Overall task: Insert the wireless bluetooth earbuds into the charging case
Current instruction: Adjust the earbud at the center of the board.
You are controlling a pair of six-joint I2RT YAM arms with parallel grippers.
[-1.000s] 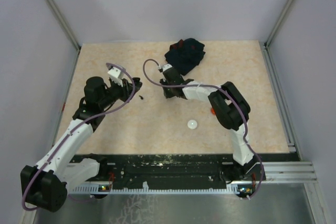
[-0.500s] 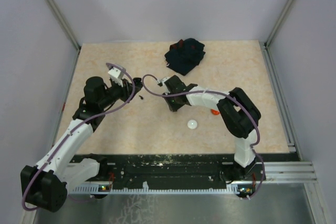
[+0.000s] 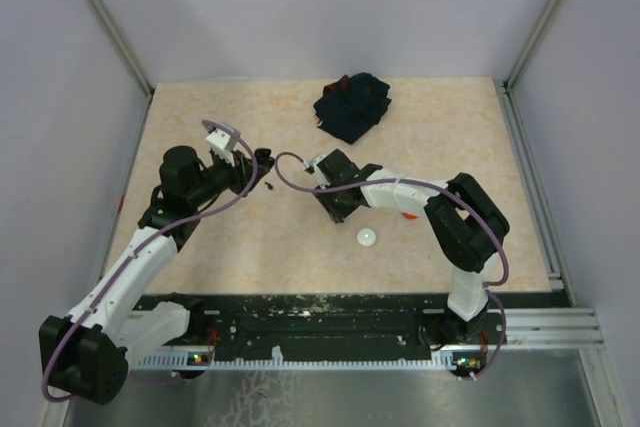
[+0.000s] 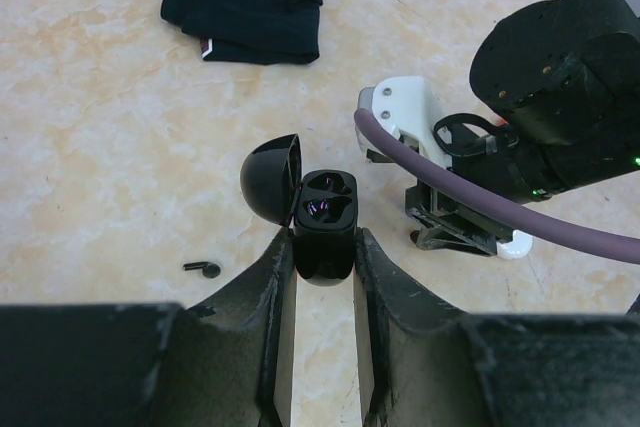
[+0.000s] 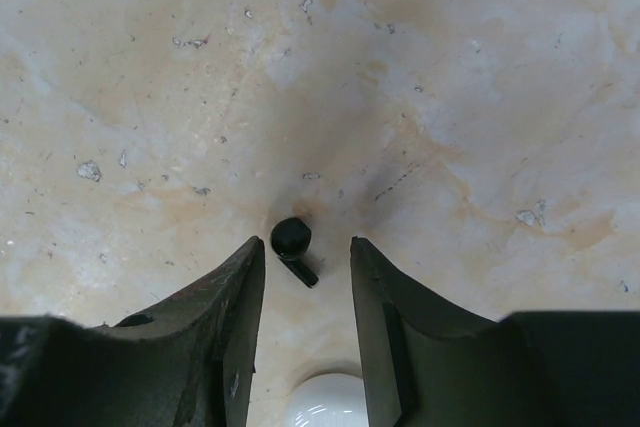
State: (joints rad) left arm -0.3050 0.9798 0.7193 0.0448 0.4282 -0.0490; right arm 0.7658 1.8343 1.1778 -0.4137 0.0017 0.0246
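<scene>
My left gripper (image 4: 324, 247) is shut on a black charging case (image 4: 326, 232) with its lid (image 4: 268, 179) flipped open and both wells showing. In the top view the left gripper (image 3: 260, 165) is held above the table at centre left. One black earbud (image 4: 203, 269) lies on the table below and left of the case, also seen as a dark speck (image 3: 270, 187). My right gripper (image 5: 305, 245) is open and points down at the table. A second black earbud (image 5: 291, 238) lies between its fingers, close to the left finger (image 5: 240, 277), with a gap on the right side.
A white puck (image 3: 367, 237) sits just to the right and in front of the right gripper (image 3: 346, 209), and shows as a white dome (image 5: 325, 402). An orange-red piece (image 3: 408, 215) peeks out by the right forearm. A dark navy cloth (image 3: 352, 105) is bunched at the back centre.
The right arm has swung away from the navy cloth toward the near side and come closer to the white puck. The left arm and the case have stayed put.
</scene>
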